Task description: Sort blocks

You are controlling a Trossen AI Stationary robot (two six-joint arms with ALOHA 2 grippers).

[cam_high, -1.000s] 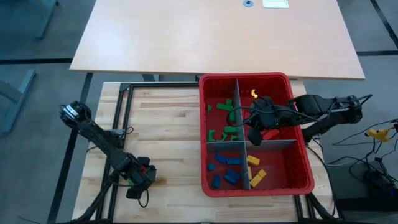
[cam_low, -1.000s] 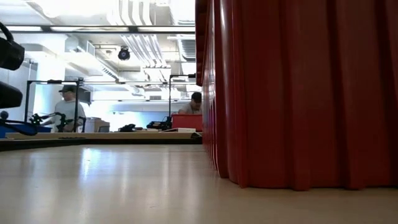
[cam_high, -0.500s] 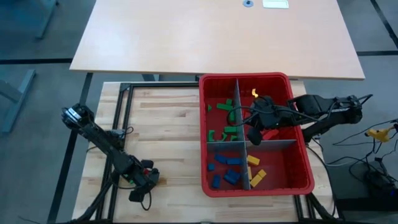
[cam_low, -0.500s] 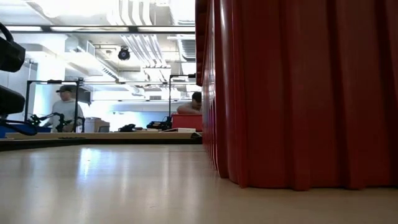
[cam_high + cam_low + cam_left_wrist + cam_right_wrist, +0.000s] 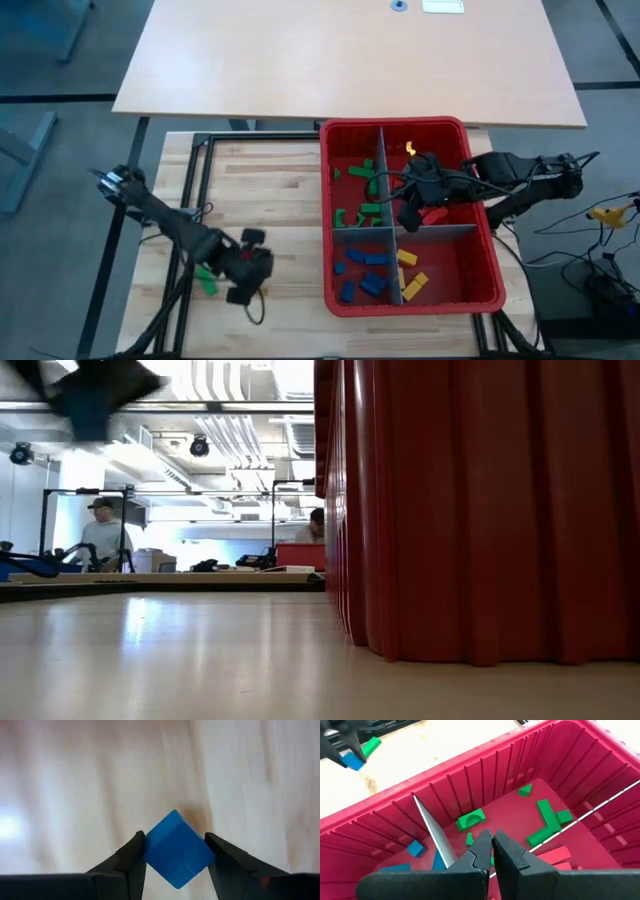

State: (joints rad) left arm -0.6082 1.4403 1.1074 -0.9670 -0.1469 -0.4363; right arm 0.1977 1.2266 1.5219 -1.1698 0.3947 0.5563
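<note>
My left gripper (image 5: 248, 272) hangs over the bare wood left of the red bin (image 5: 328, 200), shut on a blue block (image 5: 176, 849); the low view shows it blurred, high up (image 5: 95, 390). A green block (image 5: 207, 282) lies flat on the table just left of that gripper. The bin's compartments hold green blocks (image 5: 368, 190), blue blocks (image 5: 362, 270), yellow blocks (image 5: 410, 272) and red blocks (image 5: 436, 214). My right gripper (image 5: 491, 842) is shut with nothing in it, inside the bin above the centre dividers (image 5: 408, 215). My left gripper pinches the blue block between its two fingers, which press on two opposite sides (image 5: 150, 845). The block sits turned cornerwise in the gap. The fingers point down at the table, and the block is lifted clear of the wood (image 5: 354, 761).
Grey divider panels (image 5: 432, 835) split the bin into four. A black metal frame (image 5: 200, 150) runs along the table's left and far sides. A second pale tabletop (image 5: 350, 60) lies beyond. People (image 5: 105, 535) stand in the room behind. Bare wood (image 5: 270, 200) lies between the left arm and the bin.
My left gripper has risen and moved toward the table's right edge, nearer the bin, carrying the blue block. A green block now shows on the table where the gripper stood before.
</note>
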